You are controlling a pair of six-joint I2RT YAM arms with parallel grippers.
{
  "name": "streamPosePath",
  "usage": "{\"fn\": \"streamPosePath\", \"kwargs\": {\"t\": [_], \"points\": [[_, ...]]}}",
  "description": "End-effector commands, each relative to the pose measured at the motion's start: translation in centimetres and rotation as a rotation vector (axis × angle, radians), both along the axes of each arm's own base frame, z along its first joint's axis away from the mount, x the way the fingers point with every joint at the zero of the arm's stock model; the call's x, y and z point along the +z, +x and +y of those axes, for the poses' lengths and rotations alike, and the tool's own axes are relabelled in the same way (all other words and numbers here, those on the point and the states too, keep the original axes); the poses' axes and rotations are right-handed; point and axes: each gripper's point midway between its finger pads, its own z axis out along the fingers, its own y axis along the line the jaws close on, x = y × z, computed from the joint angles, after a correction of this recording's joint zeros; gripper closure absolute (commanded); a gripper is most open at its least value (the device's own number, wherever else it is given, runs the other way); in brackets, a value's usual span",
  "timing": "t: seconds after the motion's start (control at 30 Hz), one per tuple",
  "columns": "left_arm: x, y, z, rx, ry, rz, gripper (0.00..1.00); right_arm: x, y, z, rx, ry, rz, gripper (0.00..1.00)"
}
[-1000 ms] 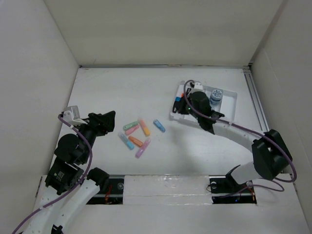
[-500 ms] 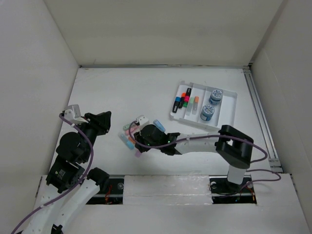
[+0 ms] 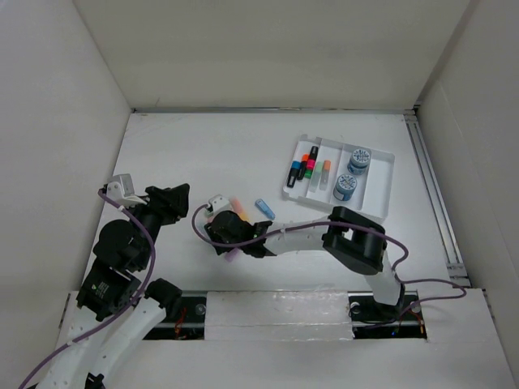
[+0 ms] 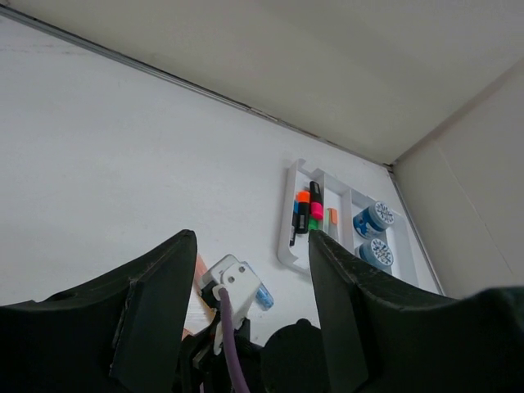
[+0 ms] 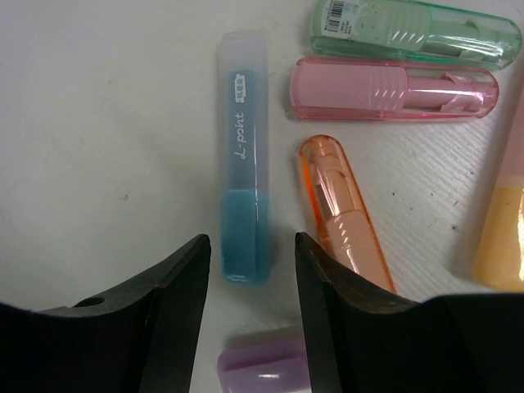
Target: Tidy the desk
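Six pastel pens [image 5: 242, 188] lie under the right hand [image 5: 251, 246], a seventh pen [image 3: 264, 208] just beyond it, and two blue rolls [image 3: 358, 160] sit in one tray [image 3: 375, 185] well away.

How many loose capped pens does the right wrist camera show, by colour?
Blue pen: 1
Green pen: 1
Pink pen: 1
Orange pen: 1
Purple pen: 1
Yellow-orange pen: 1
Total: 6
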Motion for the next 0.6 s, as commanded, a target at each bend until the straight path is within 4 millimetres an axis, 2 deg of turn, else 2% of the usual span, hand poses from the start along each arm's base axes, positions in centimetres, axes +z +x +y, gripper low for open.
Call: {"fn": "streamPosePath", "kwargs": {"t": [0.0, 0.17, 0.23, 0.33, 0.43, 0.47, 0.5, 0.57], "points": [[0.8, -0.1, 0.1, 0.003, -0.014, -0.031, 0.47, 0.2, 0.7, 0.9, -0.004, -0.013, -0.029, 0.48], [0.8, -0.1, 0.2, 0.007, -0.015, -0.031, 0.46, -0.8, 1.2, 1.4, -0.014, -0.036, -0.038, 0.51], [0.9, -0.1, 0.2, 0.009, -0.017, -0.034, 0.46, -1.0, 1.6, 1.3, -0.028, -0.045, -0.05, 0.61], [0.8, -0.1, 0.2, 0.009, -0.018, -0.032, 0.46, -0.6, 1.6, 1.2, -0.037, -0.034, -0.053, 0.82], [0.9, -0.2, 0.3, 0.009, -0.018, -0.033, 0.46, 2.2, 1.5, 1.3, -0.045, 0.045, -0.068, 0.88], [0.9, -0.2, 0.3, 0.01, -0.019, -0.035, 0.46, 3.9, 1.6, 1.6, -0.045, 0.099, -0.082, 0.89], [0.9, -0.2, 0.3, 0.01, -0.018, -0.033, 0.46, 6.1, 1.6, 0.7, -0.057, 0.154, -0.089, 0.89], [1.0, -0.2, 0.3, 0.01, -0.021, -0.037, 0.46, 8.7, 2.1, -0.2, -0.072, 0.235, -0.091, 0.89]]}}
